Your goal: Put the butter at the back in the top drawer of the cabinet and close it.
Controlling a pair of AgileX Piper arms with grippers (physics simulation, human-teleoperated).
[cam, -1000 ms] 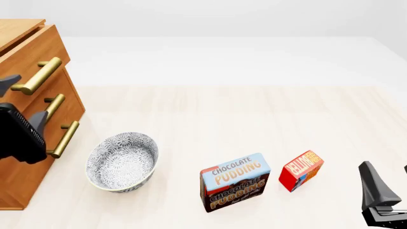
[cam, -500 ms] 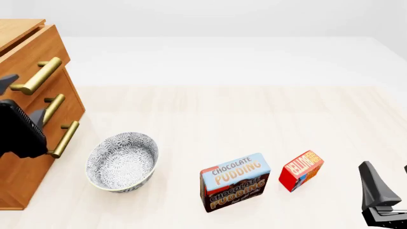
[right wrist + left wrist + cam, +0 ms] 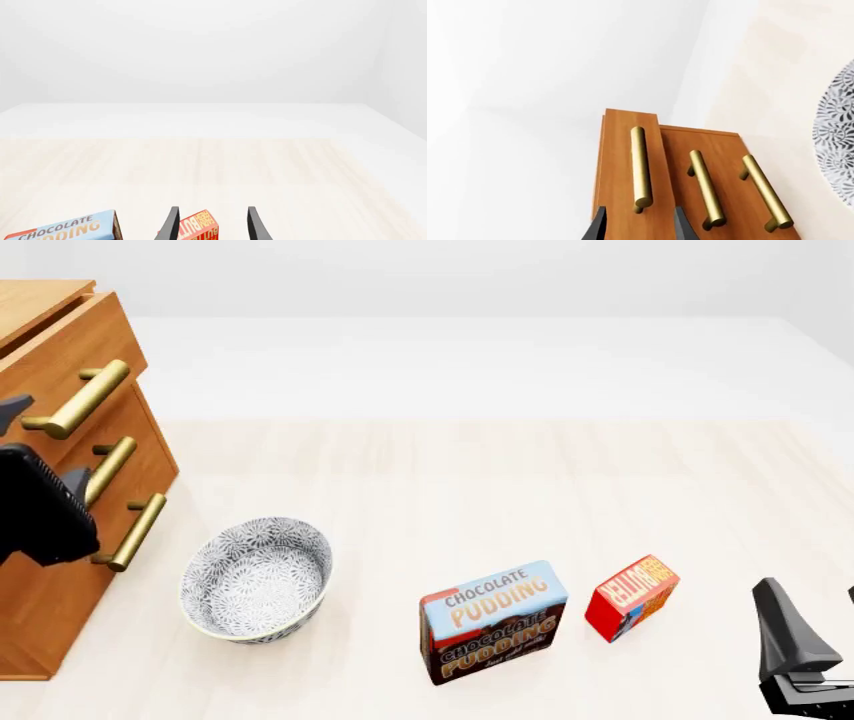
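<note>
The butter (image 3: 631,597), a small red box, stands on the table near the front right, and shows in the right wrist view as the butter (image 3: 197,228). My right gripper (image 3: 811,602) is open and sits to its right, not touching it; its fingers (image 3: 171,225) frame the box from behind. The orange-brown cabinet (image 3: 40,610) fills the left edge. My left gripper (image 3: 48,447) is open, its fingers (image 3: 683,226) either side of the near end of the top drawer's brass handle (image 3: 639,167). The top drawer (image 3: 617,165) front looks slightly forward of the lower two.
A blue-and-brown Chocolate Pudding box (image 3: 494,620) stands just left of the butter. A patterned grey bowl (image 3: 256,578) sits in front of the cabinet's lower drawers. The two lower handles (image 3: 706,187) lie beside the top one. The table's far edge runs across the back.
My left gripper has crept up and slightly left along the cabinet front toward the top handle. The right arm, butter, pudding box and bowl have not moved.
</note>
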